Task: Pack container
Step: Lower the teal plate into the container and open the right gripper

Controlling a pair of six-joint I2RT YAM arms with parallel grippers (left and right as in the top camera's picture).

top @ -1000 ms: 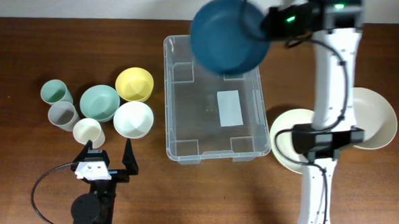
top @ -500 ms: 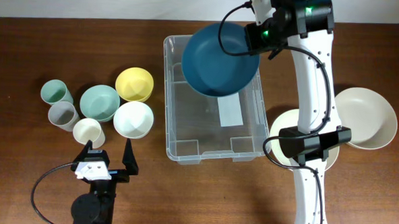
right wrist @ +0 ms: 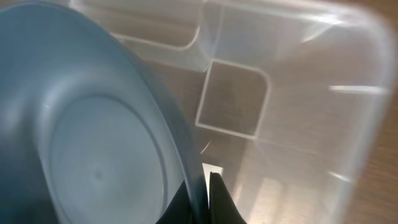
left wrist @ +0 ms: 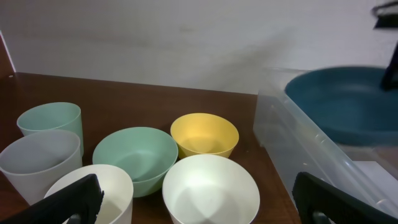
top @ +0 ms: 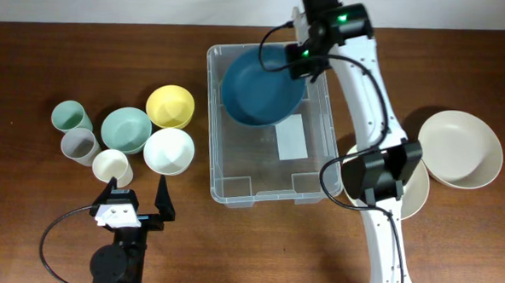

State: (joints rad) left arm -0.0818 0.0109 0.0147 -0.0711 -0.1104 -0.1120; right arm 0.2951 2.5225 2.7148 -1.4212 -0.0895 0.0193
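Clear container [top: 234, 182] stands at the frame centre; in its upper part the right gripper [right wrist: 200, 193] pinches a tilted blue bowl [top: 256, 92] by the rim. At lower left, the left gripper [top: 137, 191] gapes wide, empty.

No legible text; white label [top: 292, 144] on container [top: 211, 123] unreadable

Yellow bowl [top: 169, 105] beside mint bowl [top: 126, 129] on table [top: 34, 55].

I've got a dark teal-blue bowl [top: 261, 91], a clear container [top: 233, 188] with a white label [top: 290, 136], and a dark brown wood table [top: 34, 64]. I read a yellow bowl [top: 169, 105], sage-green bowl [top: 125, 129], white bowl [top: 168, 150], mint cup [top: 68, 115], grey cup [top: 80, 144], cream cup [top: 111, 164] and cream plate [top: 461, 149], all plain.
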